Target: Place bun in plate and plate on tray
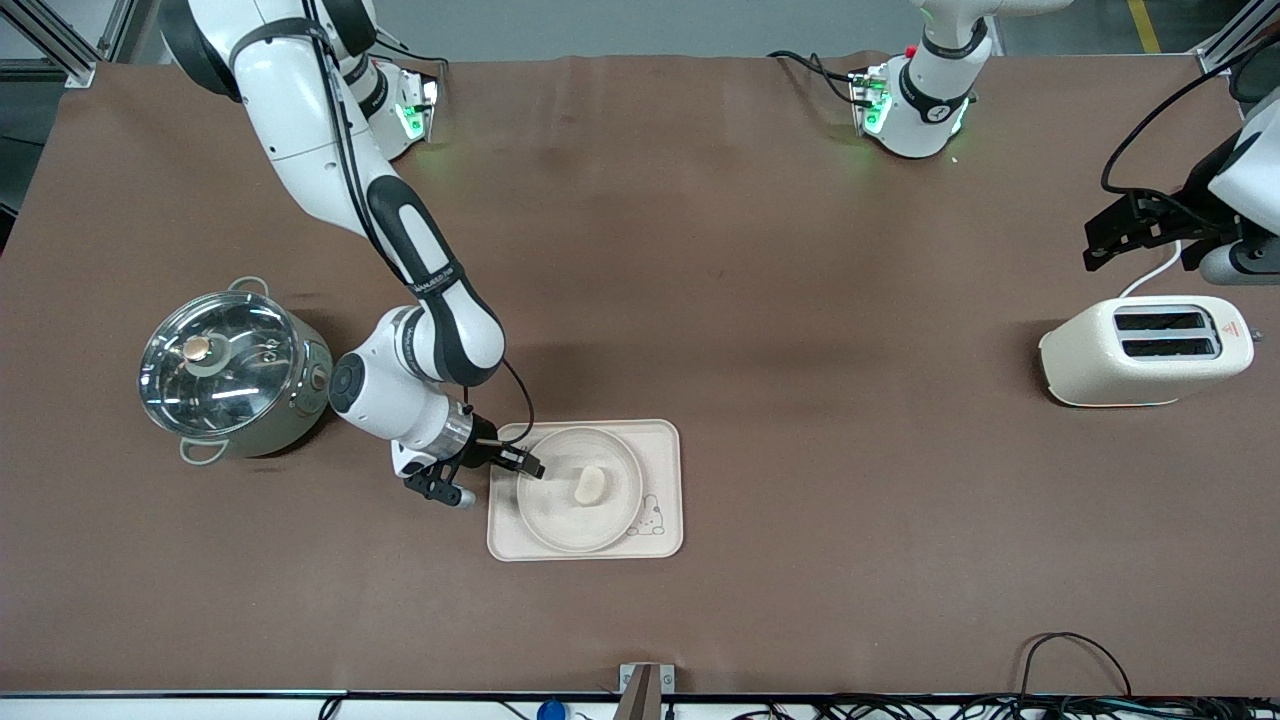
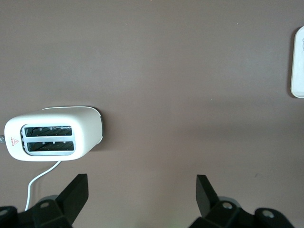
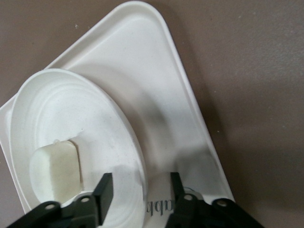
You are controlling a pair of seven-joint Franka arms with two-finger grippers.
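Plate set on tray, right tool at its rim

On the brown desk (image 1: pixel 760 330), the cream rectangular tray (image 1: pixel 663 440) carries the round cream-white plate (image 1: pixel 610 455) holding the small cream-white bun (image 1: pixel 589 485). The right tool (image 1: pixel 527 463), fingers parted astride the rim, should lift straight clear; the left tool (image 2: pixel 141 190) waits, spread, above the white toaster (image 1: pixel 1145 350).

pot (image 1: pixel 232 372) beside tray (image 1: pixel 664 444), toaster (image 1: pixel 1145 350) apart
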